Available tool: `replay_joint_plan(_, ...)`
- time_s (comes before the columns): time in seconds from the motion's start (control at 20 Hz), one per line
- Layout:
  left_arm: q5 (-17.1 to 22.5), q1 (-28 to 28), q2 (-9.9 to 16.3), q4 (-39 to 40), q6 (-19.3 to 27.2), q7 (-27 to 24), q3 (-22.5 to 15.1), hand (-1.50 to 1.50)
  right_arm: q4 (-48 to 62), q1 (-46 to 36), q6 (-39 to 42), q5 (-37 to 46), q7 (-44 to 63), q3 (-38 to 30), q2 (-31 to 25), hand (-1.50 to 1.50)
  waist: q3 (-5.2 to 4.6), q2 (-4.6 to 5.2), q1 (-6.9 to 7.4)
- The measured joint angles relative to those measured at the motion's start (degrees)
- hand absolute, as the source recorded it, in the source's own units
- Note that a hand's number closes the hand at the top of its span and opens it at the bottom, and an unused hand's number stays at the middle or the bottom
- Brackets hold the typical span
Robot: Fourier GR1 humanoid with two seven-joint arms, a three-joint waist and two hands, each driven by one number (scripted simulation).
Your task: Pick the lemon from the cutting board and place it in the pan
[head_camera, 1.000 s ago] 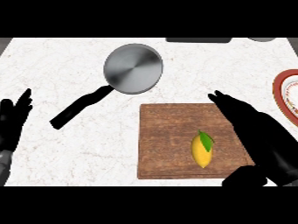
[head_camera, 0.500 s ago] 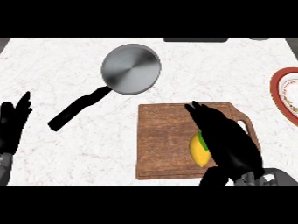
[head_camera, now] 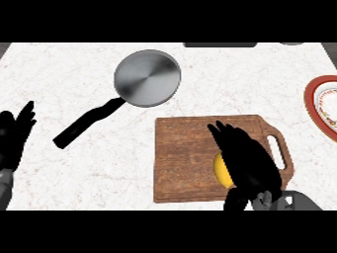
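A yellow lemon lies on the wooden cutting board; only its left edge shows. My right hand lies over it with fingers straight, pointing away from me, hiding most of the fruit. The grey pan sits on the counter up and to the left of the board, its black handle slanting down to the left. My left hand rests open at the left edge, fingers up, far from both.
A red-rimmed plate sits at the right edge of the white marble counter. The board has a handle slot on its right side. Dark items line the counter's far edge.
My right hand has moved leftward over the board and now covers the lemon, whose green part is hidden. The left hand has stayed put.
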Motion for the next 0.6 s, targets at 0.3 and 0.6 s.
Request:
replay_joint_plan(0.3, -1.90, -0.29, -1.19, 0.34, -1.33, 0.44, 1.77, 0.00, 1.91, 1.11, 2.06, 3.22, -2.01, -1.60, 2.75, -1.50, 0.00, -0.01, 0.01)
replay_joint_plan(0.6, -4.15, 1.01, -2.49, -0.90, -2.68, 0.21, 3.71, 0.00, 5.21, 3.13, 3.10, 7.20, -6.29, -4.54, 4.08, -1.50, 0.02, -0.01, 0.03)
